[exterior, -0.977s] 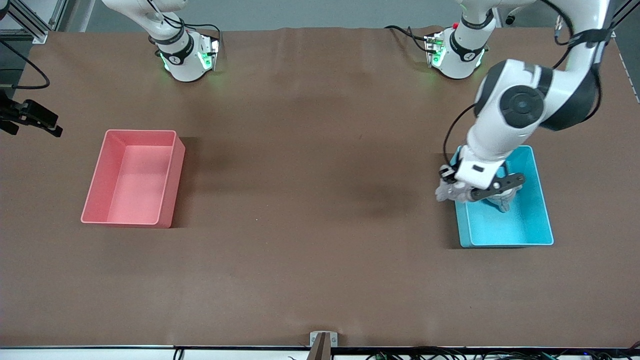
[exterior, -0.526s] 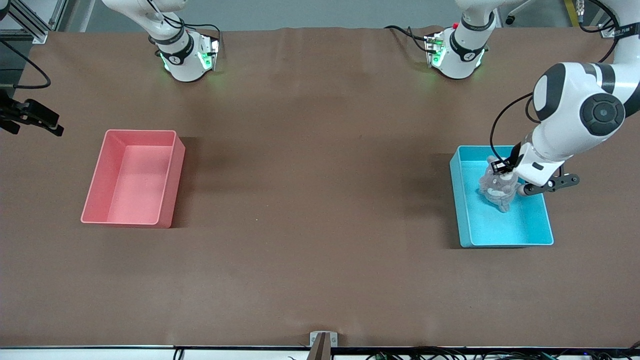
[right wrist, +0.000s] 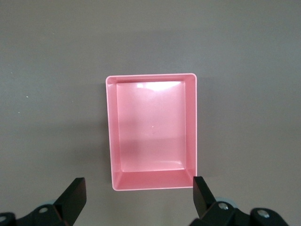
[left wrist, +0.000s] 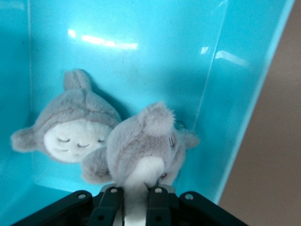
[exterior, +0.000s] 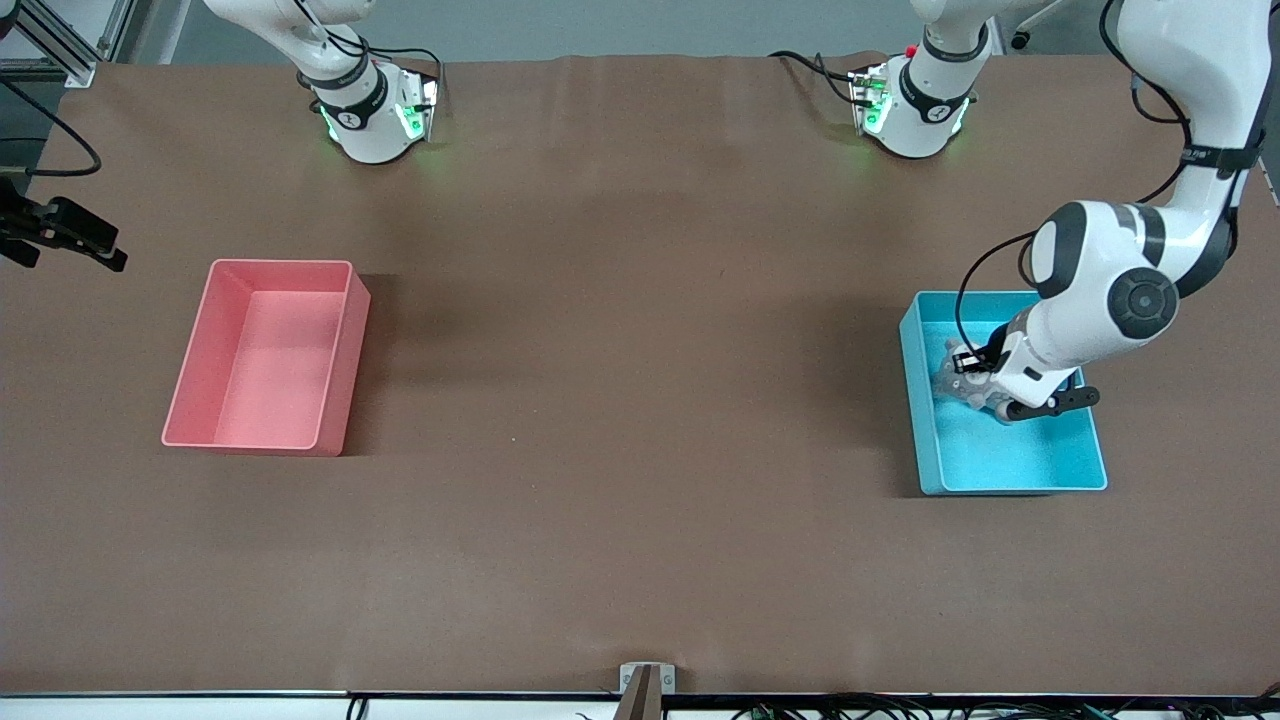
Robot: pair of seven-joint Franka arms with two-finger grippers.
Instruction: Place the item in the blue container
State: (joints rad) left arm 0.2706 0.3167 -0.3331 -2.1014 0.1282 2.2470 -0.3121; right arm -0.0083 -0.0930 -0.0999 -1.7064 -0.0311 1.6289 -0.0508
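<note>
The blue container (exterior: 1010, 484) stands at the left arm's end of the table. My left gripper (exterior: 977, 364) is down inside it, shut on a grey and white plush toy (left wrist: 141, 141) that hangs just above the bin floor (left wrist: 141, 47). A second grey plush with a sleeping face (left wrist: 75, 127) lies on the floor beside it, against a wall. In the front view grey plush (exterior: 955, 380) shows next to the left wrist. My right gripper (right wrist: 137, 193) stands open, high over the pink bin, holding nothing.
The pink bin (exterior: 262, 350) sits empty at the right arm's end of the table, also seen from above as the pink bin (right wrist: 150, 132). Brown table covering (exterior: 640, 400) spreads between the two bins. My black right gripper juts in at the table's edge.
My left gripper carried the grey plush from the blue bin's rim away from the table's middle, over the bin, then lowered into it. The right arm has not moved.
</note>
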